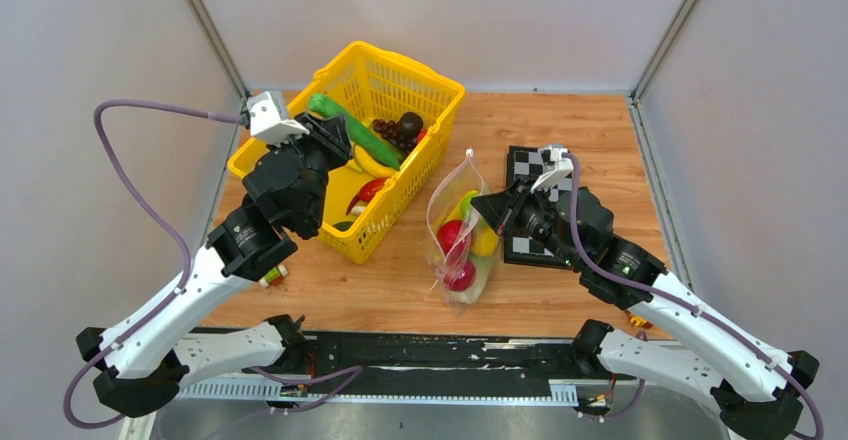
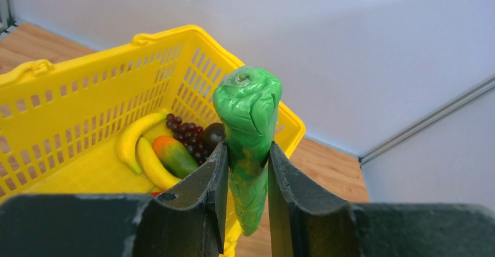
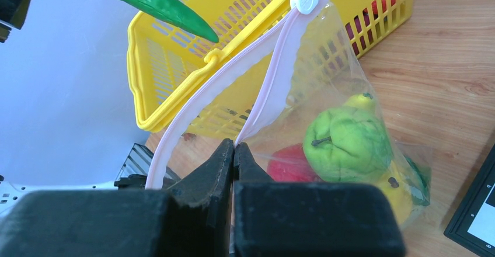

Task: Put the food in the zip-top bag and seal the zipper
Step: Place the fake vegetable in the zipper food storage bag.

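My left gripper (image 1: 335, 132) is shut on a long green cucumber (image 1: 355, 131) and holds it above the yellow basket; in the left wrist view the cucumber (image 2: 250, 128) sticks up between my fingers. My right gripper (image 1: 490, 205) is shut on one side of the pink zipper (image 3: 274, 76) of the zip-top bag (image 1: 462, 230), holding its mouth open and raised. The bag (image 3: 350, 111) holds a green pear-like fruit (image 3: 344, 143), red round fruits (image 1: 452, 235) and yellow pieces. Bananas (image 2: 137, 149), purple grapes (image 2: 185, 134), a dark round fruit and a red-green fruit lie in the basket.
The yellow mesh basket (image 1: 345, 75) stands at the back left of the wooden table. A black-and-white chessboard (image 1: 522, 165) lies under my right arm. Grey walls enclose the table. The bag's white slider (image 3: 304, 0) sits at the far end of the zipper.
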